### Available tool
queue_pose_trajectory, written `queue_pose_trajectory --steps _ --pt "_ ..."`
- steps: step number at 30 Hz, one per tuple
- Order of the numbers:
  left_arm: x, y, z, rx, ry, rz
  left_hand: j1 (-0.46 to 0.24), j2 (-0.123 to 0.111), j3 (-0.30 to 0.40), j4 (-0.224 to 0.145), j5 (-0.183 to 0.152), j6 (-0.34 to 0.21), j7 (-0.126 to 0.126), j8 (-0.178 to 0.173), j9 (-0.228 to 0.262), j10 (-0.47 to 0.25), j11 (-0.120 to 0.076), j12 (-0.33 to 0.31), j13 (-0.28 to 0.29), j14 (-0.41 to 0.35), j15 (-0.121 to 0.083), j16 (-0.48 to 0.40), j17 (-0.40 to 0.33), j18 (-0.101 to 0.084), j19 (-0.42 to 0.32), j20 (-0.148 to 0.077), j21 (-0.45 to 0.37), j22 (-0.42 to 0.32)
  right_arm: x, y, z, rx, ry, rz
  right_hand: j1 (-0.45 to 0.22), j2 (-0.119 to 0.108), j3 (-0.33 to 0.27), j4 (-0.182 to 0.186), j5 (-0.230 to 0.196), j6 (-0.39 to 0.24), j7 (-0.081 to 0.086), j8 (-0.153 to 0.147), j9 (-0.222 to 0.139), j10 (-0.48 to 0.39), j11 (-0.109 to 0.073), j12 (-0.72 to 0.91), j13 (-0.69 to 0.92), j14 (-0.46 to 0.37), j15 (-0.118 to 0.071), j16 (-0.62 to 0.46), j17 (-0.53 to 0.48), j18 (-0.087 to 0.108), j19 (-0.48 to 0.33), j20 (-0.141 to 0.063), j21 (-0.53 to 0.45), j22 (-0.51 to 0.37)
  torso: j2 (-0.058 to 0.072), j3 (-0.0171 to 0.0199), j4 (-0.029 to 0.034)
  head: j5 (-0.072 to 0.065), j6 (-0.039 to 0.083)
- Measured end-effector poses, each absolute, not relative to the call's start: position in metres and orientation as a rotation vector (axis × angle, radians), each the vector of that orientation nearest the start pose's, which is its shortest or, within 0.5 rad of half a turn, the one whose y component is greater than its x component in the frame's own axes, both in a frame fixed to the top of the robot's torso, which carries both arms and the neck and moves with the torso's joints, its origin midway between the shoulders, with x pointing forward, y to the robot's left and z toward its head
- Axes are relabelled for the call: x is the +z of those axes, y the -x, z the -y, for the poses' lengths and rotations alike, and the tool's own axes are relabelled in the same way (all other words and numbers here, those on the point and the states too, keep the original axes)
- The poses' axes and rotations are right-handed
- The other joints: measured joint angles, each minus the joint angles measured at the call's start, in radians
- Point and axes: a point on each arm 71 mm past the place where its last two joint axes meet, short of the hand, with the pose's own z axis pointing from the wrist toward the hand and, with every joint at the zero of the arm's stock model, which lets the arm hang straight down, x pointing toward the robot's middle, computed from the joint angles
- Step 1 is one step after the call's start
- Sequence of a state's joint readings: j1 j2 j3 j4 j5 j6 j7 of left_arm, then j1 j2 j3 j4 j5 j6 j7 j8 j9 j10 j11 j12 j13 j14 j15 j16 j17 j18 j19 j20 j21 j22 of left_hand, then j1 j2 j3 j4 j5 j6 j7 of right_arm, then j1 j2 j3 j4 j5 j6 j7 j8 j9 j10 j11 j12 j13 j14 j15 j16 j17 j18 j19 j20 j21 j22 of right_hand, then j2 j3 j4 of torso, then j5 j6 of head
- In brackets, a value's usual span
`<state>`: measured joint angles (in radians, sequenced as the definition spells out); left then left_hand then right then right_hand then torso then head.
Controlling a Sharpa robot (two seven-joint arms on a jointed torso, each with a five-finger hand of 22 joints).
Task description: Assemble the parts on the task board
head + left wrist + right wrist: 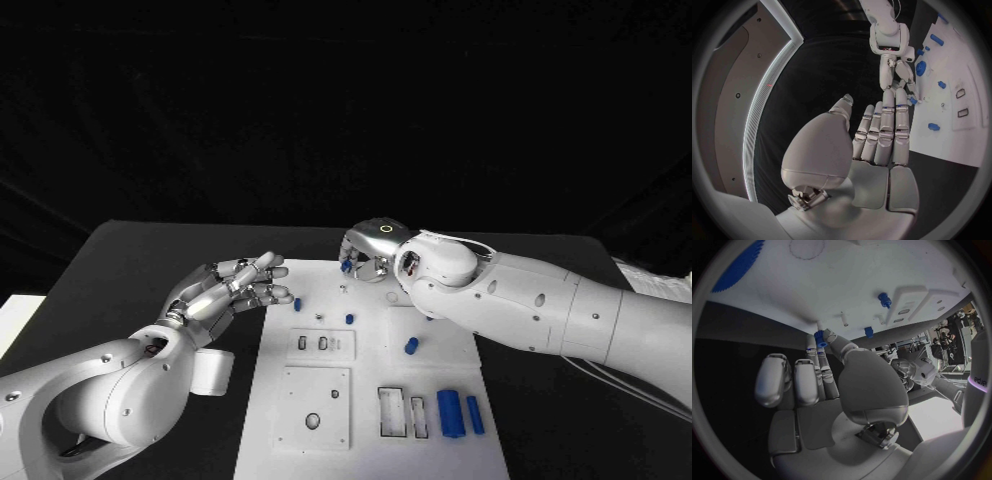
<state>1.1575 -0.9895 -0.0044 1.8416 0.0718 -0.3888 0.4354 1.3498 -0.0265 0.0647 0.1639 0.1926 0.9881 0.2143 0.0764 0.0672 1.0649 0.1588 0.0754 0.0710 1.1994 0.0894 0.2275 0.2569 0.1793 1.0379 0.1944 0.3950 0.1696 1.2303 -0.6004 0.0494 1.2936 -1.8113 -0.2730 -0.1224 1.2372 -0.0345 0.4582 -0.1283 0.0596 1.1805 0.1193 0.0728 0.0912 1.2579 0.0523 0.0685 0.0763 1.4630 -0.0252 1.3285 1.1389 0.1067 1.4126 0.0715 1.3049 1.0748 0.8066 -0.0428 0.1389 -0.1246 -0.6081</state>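
Observation:
The white task board (317,400) lies in the middle of the table. My right hand (372,250) hovers over its far end and pinches a small blue part (820,338) between thumb and a finger, close to the board surface (848,285). The same part (346,266) shows under the hand in the head view. My left hand (231,290) is beside the board's left edge, fingers (882,130) stretched out straight and apart, holding nothing. Small blue parts stand on the board: one (297,304) near the left hand, another (349,319), a third (411,345).
Two longer blue pieces (450,412) (475,414) lie side by side at the board's near right, next to rectangular slots (392,410). A large blue toothed wheel (736,267) sits on the board by the right hand. Black table lies left of the board.

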Motion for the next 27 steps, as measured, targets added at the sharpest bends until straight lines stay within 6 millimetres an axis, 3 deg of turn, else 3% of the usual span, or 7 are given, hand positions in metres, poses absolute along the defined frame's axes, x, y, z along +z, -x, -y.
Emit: queue_pose_trajectory --steps 27 --pt "-0.1579 -0.425 -0.194 -1.68 1.194 -1.4 0.0 0.0 0.003 -0.003 0.0 -0.004 0.004 0.0 0.0 0.0 0.0 0.0 0.0 0.0 0.0 0.0 0.003 0.0 0.0 0.0 0.0 0.0 -0.1475 -0.5281 0.1401 0.458 0.473 -1.456 -0.008 -0.024 0.011 0.011 -0.006 0.002 0.002 -0.007 0.0 0.002 0.002 0.0 -0.001 0.0 0.0 0.0 -0.006 0.0 0.0 0.0 0.0 -0.002 0.007 -0.0006 0.0029 -0.002 -0.003"
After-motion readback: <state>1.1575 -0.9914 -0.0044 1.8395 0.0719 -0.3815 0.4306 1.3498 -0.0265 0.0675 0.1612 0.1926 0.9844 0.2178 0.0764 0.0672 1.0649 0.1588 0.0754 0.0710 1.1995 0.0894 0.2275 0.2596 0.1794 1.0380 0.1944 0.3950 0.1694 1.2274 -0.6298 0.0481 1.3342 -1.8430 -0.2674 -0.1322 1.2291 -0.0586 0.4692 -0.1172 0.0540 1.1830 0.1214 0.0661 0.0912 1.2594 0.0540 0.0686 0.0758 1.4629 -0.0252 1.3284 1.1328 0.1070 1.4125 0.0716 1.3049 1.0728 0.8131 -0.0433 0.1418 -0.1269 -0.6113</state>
